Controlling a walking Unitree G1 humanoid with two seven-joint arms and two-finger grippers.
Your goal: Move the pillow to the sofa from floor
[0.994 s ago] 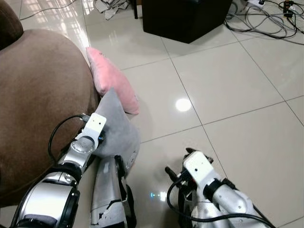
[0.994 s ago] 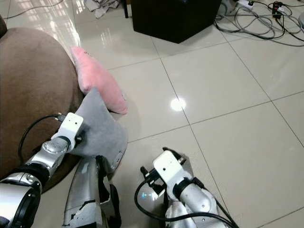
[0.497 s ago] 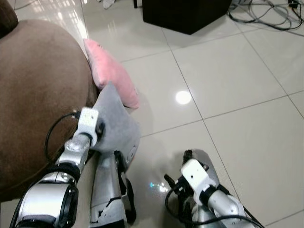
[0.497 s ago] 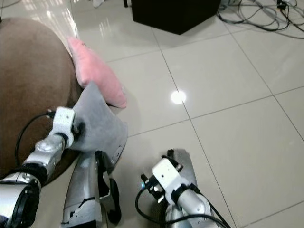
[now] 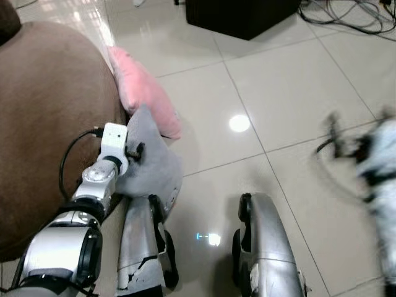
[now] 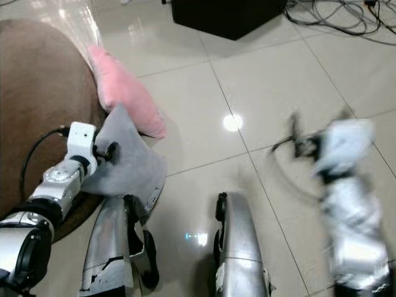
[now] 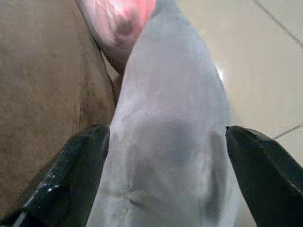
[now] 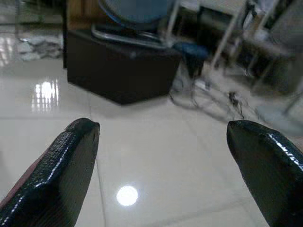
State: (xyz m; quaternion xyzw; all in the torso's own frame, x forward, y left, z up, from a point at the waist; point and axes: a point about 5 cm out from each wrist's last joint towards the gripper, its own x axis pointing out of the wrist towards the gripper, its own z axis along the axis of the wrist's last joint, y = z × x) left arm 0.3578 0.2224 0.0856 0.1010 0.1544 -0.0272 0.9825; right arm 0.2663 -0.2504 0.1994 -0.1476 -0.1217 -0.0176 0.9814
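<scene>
A grey pillow (image 5: pixel 150 166) leans against the front of the brown sofa (image 5: pixel 49 117), its lower corner hanging by my left leg. My left gripper (image 5: pixel 133 151) is open at the grey pillow, and in the left wrist view its black fingers (image 7: pixel 75 165) stand wide apart on both sides of the grey cloth (image 7: pixel 170 142). A pink pillow (image 5: pixel 140 94) lies on the floor, leaning on the sofa just beyond the grey one. My right arm (image 6: pixel 345 185) is raised at the right and blurred by motion. The right gripper (image 8: pixel 163 135) is open with nothing between its fingers.
A black cabinet (image 5: pixel 242 16) stands on the tiled floor ahead, with a tangle of cables (image 5: pixel 346 15) to its right. My two silver legs (image 5: pixel 146 247) show at the bottom. Open glossy tile (image 5: pixel 291 93) lies ahead and to the right.
My right arm has swung up from low by my right leg to the right side, now blurred. The left gripper is open at the grey pillow beside the sofa.
</scene>
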